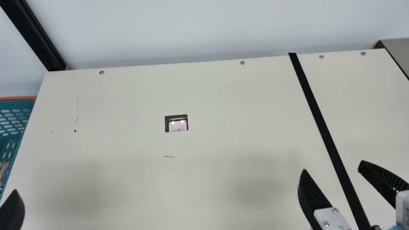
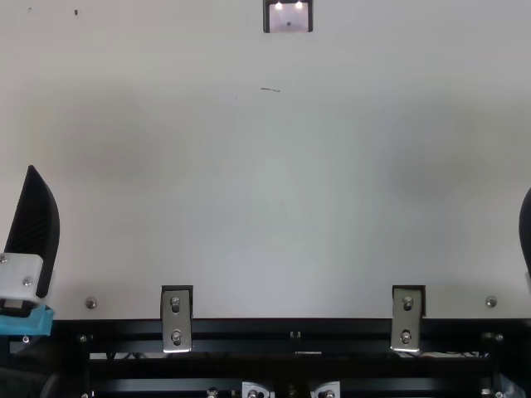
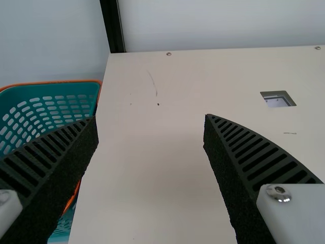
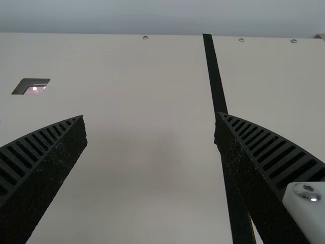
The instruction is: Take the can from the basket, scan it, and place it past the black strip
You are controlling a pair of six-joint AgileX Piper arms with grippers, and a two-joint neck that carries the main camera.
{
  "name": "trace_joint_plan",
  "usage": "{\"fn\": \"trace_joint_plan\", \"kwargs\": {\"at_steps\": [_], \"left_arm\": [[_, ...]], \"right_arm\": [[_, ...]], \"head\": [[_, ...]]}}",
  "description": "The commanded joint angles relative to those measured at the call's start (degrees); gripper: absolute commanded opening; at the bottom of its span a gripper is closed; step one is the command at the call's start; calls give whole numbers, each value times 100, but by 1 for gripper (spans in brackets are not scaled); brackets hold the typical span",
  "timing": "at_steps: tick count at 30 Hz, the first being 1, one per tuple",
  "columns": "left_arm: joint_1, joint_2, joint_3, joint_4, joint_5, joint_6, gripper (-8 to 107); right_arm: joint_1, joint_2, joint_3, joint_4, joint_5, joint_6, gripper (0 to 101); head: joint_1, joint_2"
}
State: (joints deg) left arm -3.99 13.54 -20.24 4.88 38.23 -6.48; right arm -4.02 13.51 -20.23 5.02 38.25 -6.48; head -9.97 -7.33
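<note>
Currently | left gripper (image 3: pixel 151 118) and right gripper (image 4: pixel 150 116) open | can from basket (image 3: pixel 51 90): likely stiff, slippery, weight uncertain; best gripped gently around its middle

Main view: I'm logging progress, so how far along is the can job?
Nothing looks done or in hand: the left gripper and right gripper are open, holding nothing. A partly seen item lies in the basket, possibly the can. To do, it seems: taking it out, scanning it at the window, placing it past the black strip.
</note>
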Motion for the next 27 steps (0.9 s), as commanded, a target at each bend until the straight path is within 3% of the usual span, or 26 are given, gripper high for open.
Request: {"fn": "trace_joint_plan", "kwargs": {"at_steps": [1, 27], "left_arm": [[0, 0, 0, 0, 0, 0, 90], [0, 0, 0, 0, 0, 0, 90]], "right_arm": [[0, 0, 0, 0, 0, 0, 101], [0, 0, 0, 0, 0, 0, 101]], "head": [[-199, 42], [-199, 42]]}}
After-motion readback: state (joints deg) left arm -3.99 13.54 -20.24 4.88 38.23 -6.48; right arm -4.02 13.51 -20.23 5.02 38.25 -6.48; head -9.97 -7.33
